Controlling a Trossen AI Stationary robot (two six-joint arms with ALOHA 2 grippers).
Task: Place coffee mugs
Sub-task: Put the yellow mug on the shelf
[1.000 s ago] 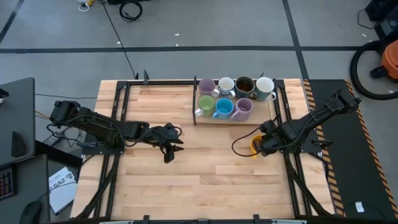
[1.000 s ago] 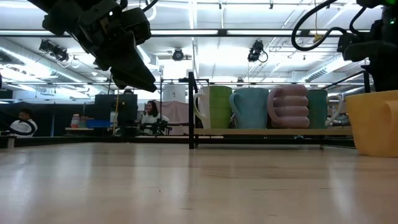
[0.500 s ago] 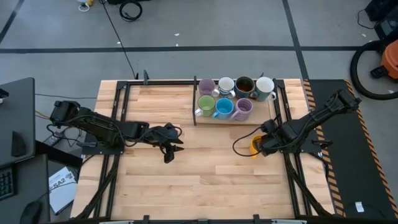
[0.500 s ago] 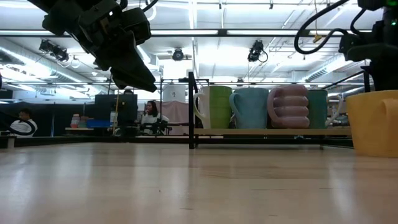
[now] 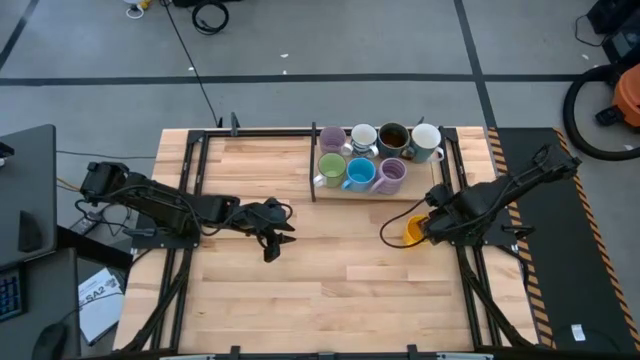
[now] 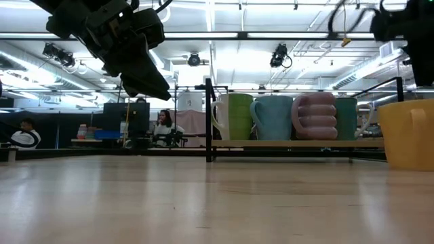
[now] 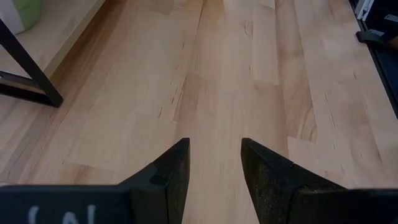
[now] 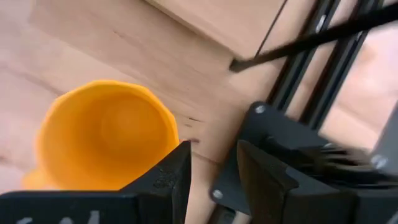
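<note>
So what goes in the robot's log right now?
right gripper: open, beside orange mug | mug: on table | left gripper: open, empty, waiting mid-table

Both arms are finished in plain black, all chunky jointed segments with a matte look. The left arm (image 5: 160, 205) is built from blocky dark links, and a black cable is looped around near its wrist. The right arm (image 5: 500, 195) is done the same way, with a black cable curled out in a big loop by its wrist. Each gripper is fitted with two dark, wedge-shaped fingers (image 7: 168, 177) with flat inner faces, tapered to the tip. White lettering is printed on the black bar behind the fingers (image 8: 168, 180) in both wrist views, though it can't be read. A couple of small silver screws are seen on dark hardware past the right fingers.
</note>
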